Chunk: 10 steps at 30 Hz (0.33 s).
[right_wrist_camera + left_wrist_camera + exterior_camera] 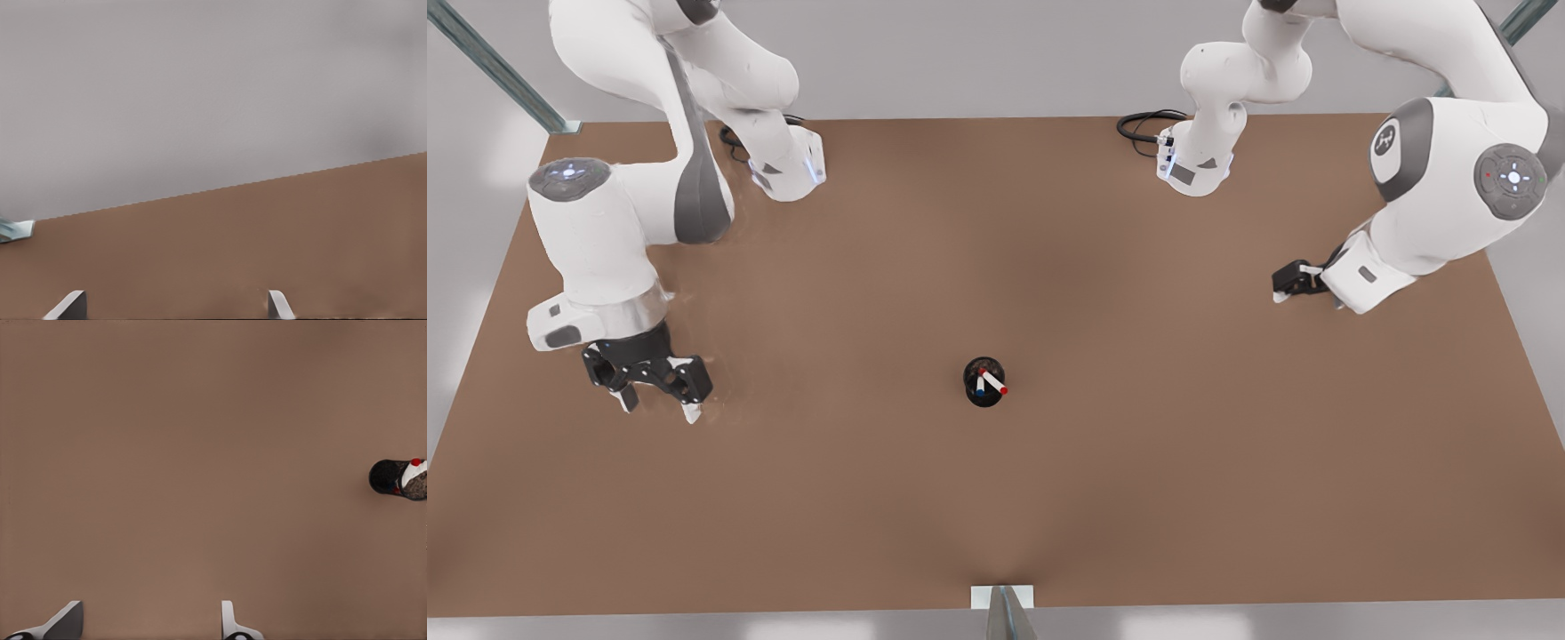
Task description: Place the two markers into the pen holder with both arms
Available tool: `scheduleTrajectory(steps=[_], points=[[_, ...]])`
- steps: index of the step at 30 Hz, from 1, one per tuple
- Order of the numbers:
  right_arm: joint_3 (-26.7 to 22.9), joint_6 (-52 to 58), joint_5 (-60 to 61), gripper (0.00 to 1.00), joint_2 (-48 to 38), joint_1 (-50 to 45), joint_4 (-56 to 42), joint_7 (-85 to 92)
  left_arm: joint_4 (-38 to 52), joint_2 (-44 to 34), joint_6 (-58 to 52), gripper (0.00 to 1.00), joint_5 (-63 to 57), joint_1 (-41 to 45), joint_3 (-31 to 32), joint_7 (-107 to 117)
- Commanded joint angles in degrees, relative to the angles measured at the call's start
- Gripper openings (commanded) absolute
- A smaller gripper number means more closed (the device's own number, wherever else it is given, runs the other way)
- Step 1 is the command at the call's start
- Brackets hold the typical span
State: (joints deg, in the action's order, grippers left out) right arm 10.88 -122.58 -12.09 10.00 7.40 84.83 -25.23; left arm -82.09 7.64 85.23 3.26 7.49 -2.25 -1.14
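Note:
The black pen holder (973,379) stands near the middle of the brown table. Both markers lean inside it: the red-tipped marker (996,383) and the blue-tipped marker (980,388). My left gripper (656,402) hangs open over bare table at the front view's left, well away from the holder, with nothing between its fingers. The left wrist view shows the left gripper (150,617), and the pen holder (388,477) with the red marker (415,464) farther off. My right gripper (1280,292) sits open and empty at the front view's right, tilted sideways; the right gripper (175,300) looks across the table edge.
Both arm bases (787,169) (1196,164) stand at the back of the table (996,498), with black cables (1143,124) beside the one on the front view's right. A metal bracket (1002,597) sits at the front edge. Grey wall (200,87) lies beyond the table.

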Motion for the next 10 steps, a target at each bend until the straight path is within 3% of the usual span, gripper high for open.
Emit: scheduleTrajectory(steps=[1, 2, 3, 5, 6, 7, 9, 10], points=[[-10.08, 35.02, 12.00, 1.00, -0.42, -3.62, -6.51, 28.75, -0.09, 0.09, 2.75, 1.00, -0.19, -0.64, -0.04, -6.69], [-12.55, 42.94, 11.57, 1.00, 0.37, -5.82, -10.65, 27.95, 0.00, 0.27, 2.92, 1.00, -0.19, -0.72, -0.04, -6.77], [-12.64, 44.01, 11.57, 0.96, 0.46, -6.87, -11.00, 27.60, 0.08, 0.53, 3.01, 1.00, -0.28, -0.81, -0.13, -6.77], [-12.02, 45.59, 12.09, 1.00, 5.02, -7.23, -15.38, 26.20, 0.26, 1.14, 3.98, 1.00, -0.36, -0.81, -0.21, -6.69], [-11.67, 51.37, 12.01, 1.00, 14.77, -7.32, -30.92, 26.20, 0.26, 1.23, 4.06, 1.00, -0.36, -0.72, -0.13, -6.77], [-11.58, 53.85, 12.00, 1.00, 18.04, -7.49, -37.28, 26.20, 0.26, 1.32, 3.98, 1.00, -0.36, -0.64, -0.21, -6.69], [-11.94, 51.83, 12.00, 1.00, 16.55, -7.58, -35.71, 26.20, 0.26, 2.37, 3.98, 1.00, -0.36, -0.72, -0.13, -6.77], [-11.93, 48.06, 12.00, 1.00, 12.69, -7.49, -29.12, 26.20, 0.26, 2.55, 3.98, 1.00, -0.36, -0.64, -0.13, -6.69]])
